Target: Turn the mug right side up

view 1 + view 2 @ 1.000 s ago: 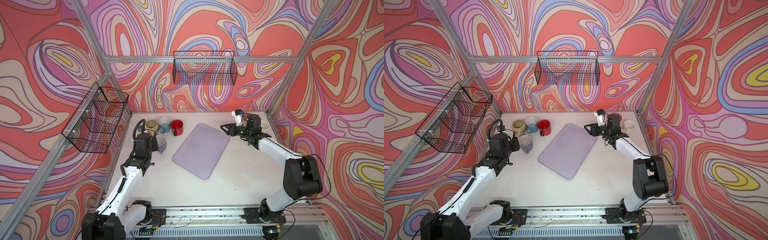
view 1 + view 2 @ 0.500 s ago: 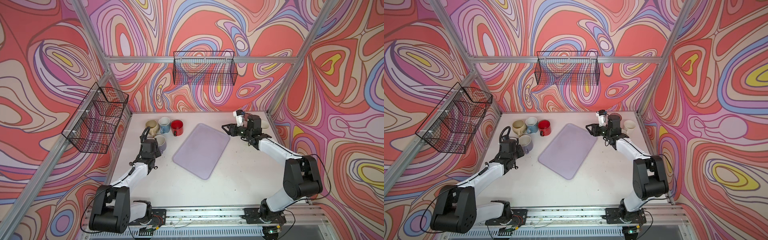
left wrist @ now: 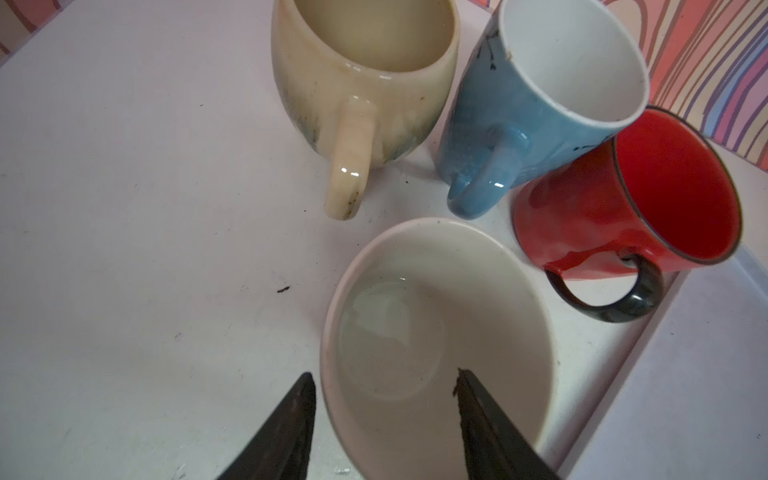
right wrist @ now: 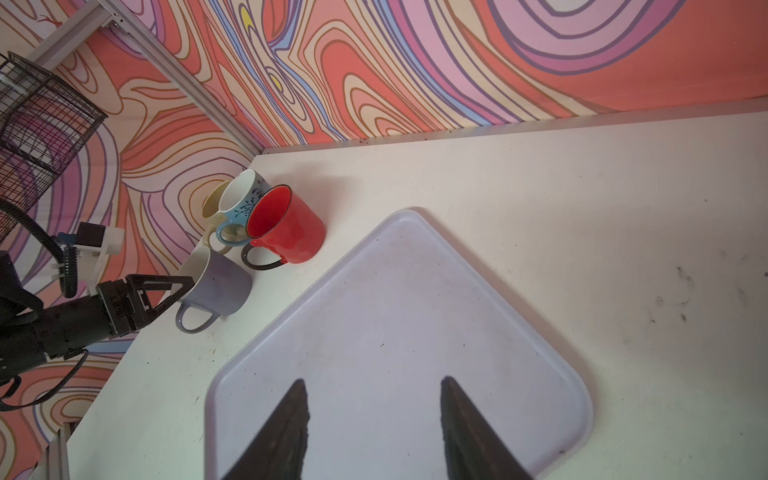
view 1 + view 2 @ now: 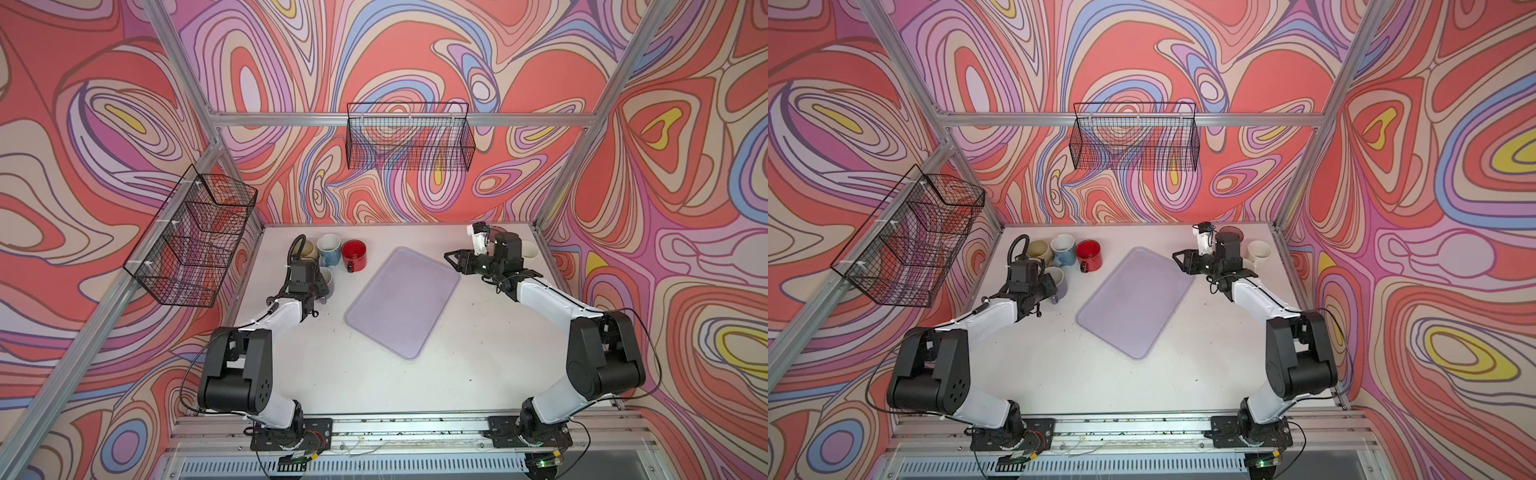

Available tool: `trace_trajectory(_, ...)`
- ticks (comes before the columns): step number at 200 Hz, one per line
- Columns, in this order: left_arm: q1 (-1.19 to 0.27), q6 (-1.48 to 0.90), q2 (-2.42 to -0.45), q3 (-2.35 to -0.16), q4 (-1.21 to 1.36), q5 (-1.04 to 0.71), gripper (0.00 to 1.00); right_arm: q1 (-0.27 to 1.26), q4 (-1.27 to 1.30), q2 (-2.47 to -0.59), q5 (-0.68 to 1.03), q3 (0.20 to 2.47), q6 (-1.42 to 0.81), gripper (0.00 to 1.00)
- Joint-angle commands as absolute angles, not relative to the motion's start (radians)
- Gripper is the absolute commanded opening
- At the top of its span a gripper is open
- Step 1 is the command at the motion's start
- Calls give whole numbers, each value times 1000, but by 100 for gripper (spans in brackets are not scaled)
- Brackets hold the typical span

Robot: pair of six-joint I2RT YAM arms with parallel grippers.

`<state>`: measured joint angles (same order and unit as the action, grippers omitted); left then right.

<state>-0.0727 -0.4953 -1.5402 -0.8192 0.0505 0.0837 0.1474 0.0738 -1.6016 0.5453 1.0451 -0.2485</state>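
Nearest us on the desk lies the tray, with nothing on it. Just past its left edge the mug stands on its base, mouth up, so we judge the turning itself done. The left claw is spread, one jaw outside the mug's near wall and one inside, set far wider than the wall is thick. It pinches nothing, and we reckon that only drawing clear of the rim is left. The mug holds nothing. Across the tray the right claw hangs spread by the tray's far corner, also empty. Behind the mug, the cream mug, blue mug and red mug stand close together in a row, all mouth up and empty. At the far right, behind the right arm, a pale mug and a dark round thing are partly hidden, and we cannot tell which way up they sit. On the walls, the side basket and back basket look empty.
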Motion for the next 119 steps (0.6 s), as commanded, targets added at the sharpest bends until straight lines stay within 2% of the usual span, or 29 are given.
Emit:
trace_trajectory(1, -69, -511, -1564, -850, 63, 45, 56, 137, 71, -1564, 527, 1031, -249, 52)
trace_trajectory(119, -75, -538, -1706, -964, 153, -14, 56, 130, 59, -1578, 516, 1054, -233, 52)
